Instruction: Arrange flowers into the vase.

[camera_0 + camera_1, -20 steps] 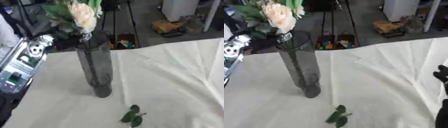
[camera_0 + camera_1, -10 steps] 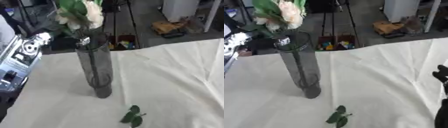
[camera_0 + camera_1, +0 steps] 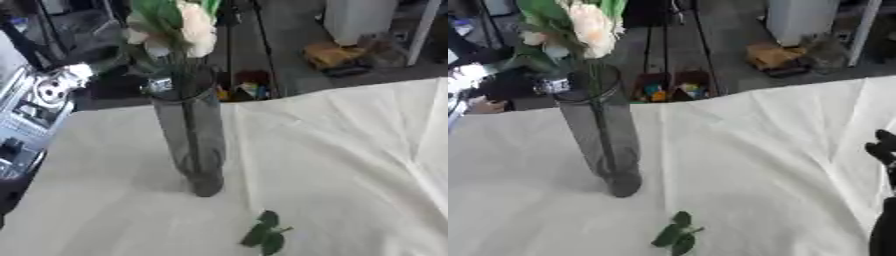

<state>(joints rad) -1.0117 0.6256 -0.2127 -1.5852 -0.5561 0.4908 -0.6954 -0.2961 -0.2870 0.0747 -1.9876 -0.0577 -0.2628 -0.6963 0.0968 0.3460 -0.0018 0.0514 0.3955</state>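
A tall dark glass vase [image 3: 194, 140] stands upright on the white cloth [image 3: 350, 165], left of centre. Cream flowers [image 3: 179, 27] with green leaves rise above its rim, and their stem runs down inside the glass. My left hand [image 3: 131, 70] reaches in from the left at rim height, dark and blurred, with its fingers clear of the stems just under the blooms. A small green leaf sprig [image 3: 675, 236] lies loose on the cloth in front of the vase. My right hand [image 3: 883, 150] rests at the right edge, fingers up and relaxed, holding nothing.
My silver and black left arm [image 3: 35, 105] fills the left edge. The table's far edge [image 3: 350, 90] runs behind the vase. Past it are tripod legs, a box of coloured items [image 3: 671, 89] and a white cabinet [image 3: 807, 20] on the floor.
The flowers have swung from a tilt to nearly upright over the vase, and the stem now sits inside the glass. The right hand has not moved.
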